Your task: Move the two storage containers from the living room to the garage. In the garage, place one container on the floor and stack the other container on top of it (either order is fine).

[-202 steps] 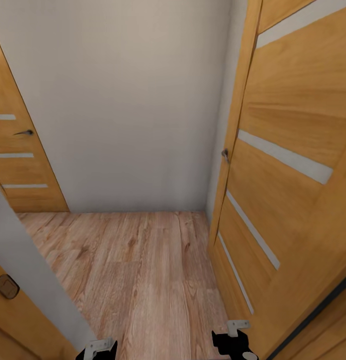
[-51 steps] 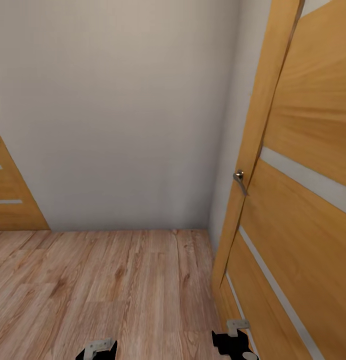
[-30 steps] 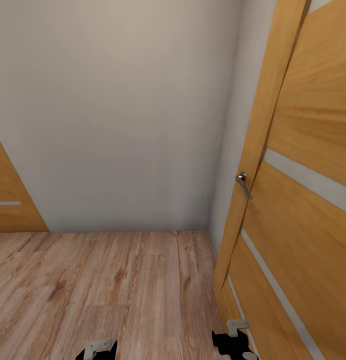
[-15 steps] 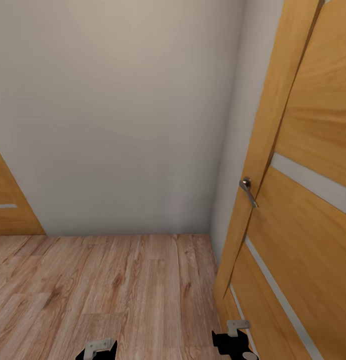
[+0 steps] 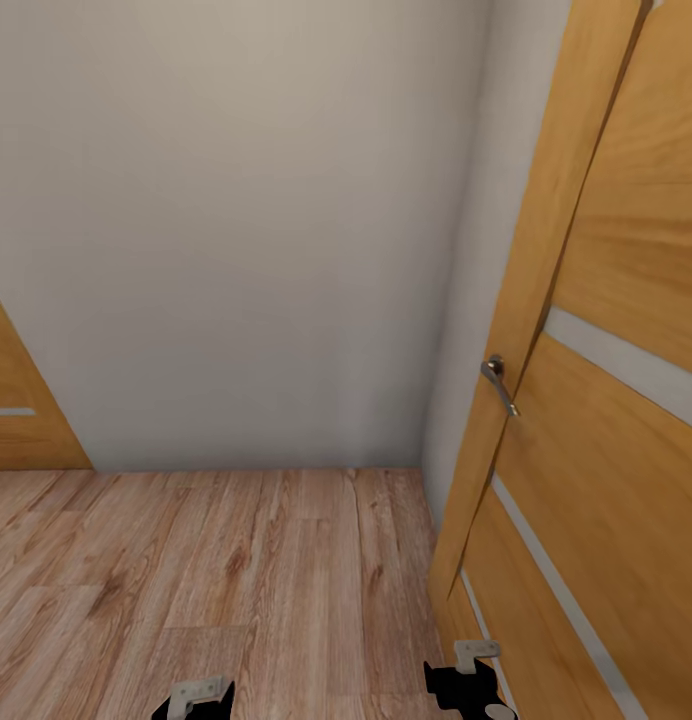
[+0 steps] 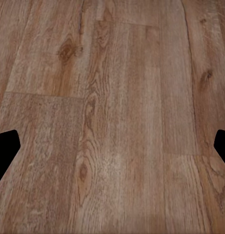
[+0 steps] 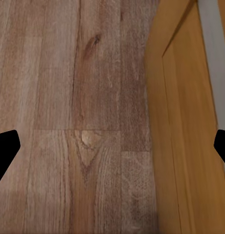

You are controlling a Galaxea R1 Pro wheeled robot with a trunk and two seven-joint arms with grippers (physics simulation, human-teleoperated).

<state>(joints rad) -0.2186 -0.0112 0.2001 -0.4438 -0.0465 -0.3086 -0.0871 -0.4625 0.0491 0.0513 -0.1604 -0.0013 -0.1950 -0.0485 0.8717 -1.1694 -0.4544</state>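
Observation:
The two storage containers are out of view. I face a corner of a narrow passage with light wood plank flooring (image 5: 236, 570). My left gripper (image 6: 112, 151) hangs open over bare planks, its dark fingertips (image 6: 5, 151) far apart with nothing between them. My right gripper (image 7: 112, 148) is open too, above the planks beside the foot of a wooden door (image 7: 190, 146). Both wrists peek in at the bottom edge of the head view, left gripper (image 5: 196, 697) and right gripper (image 5: 471, 682).
A plain white wall (image 5: 246, 250) closes the way ahead. An orange wooden door (image 5: 606, 450) with a metal handle (image 5: 498, 382) stands close on my right. Part of another wooden door (image 5: 16, 420) shows at the far left.
The camera has moved up to the wall and a little rightward: the left door has slid almost out of the picture and the right door's handle sits lower and further right. Both grippers stay open.

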